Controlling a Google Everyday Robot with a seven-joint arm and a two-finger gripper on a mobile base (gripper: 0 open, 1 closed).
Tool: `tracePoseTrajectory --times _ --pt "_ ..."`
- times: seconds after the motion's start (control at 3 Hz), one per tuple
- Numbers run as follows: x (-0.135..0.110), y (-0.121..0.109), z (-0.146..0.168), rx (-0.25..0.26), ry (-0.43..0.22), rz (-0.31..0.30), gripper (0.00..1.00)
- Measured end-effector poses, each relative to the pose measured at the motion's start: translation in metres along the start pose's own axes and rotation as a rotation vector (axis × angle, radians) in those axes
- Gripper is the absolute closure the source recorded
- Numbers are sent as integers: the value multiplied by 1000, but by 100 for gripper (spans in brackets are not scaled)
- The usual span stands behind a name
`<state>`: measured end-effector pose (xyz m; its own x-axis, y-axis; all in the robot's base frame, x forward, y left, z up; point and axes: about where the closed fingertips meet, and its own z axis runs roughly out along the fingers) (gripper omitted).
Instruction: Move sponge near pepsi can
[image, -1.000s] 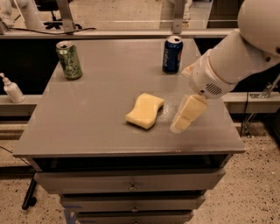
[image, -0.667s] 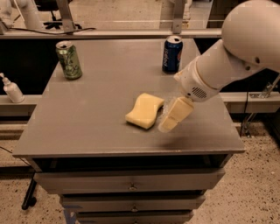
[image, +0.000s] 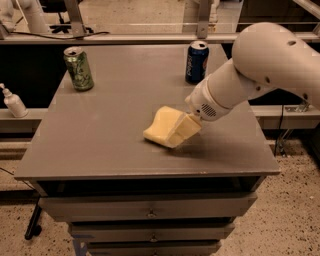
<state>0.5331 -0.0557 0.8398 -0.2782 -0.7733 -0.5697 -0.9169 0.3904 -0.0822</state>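
I have the sponge (image: 162, 127) lying flat on the grey table (image: 100, 142), a little to the right of the table's middle and toward its front edge. It is pale yellow, with one corner pointing at the front edge.

The gripper (image: 183, 133) is at the sponge's right end, low over the table and touching or overlapping the foam there. Its pale yellow colour runs into the sponge's from my view. The gripper is mostly open and closing, but I cannot tell whether it has hold of the sponge. The white arm (image: 260, 65) comes down to the sponge from the upper right at a slant, its round wrist housing just above and right of the sponge.

The pepsi can (image: 196, 62) stands upright behind the sponge and slightly to its right, near the table's far edge and well apart from the sponge. It is dark blue with a silver top.

A green patterned can (image: 78, 68) stands upright far behind and left of the sponge, near the back-left corner. Off the table, well left of the sponge, a white pump bottle (image: 12, 101) sits on a lower ledge. Below the sponge, under the tabletop, I see grey drawers (image: 150, 207).
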Motion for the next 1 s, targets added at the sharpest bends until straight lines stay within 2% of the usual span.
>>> tracePoseTrajectory --times 0.33,0.67,1.0 --pt "0 -6 6 0 6 52 49" --pt "0 -13 0 12 14 68 72" --pt "3 -33 -22 58 44 48 95"
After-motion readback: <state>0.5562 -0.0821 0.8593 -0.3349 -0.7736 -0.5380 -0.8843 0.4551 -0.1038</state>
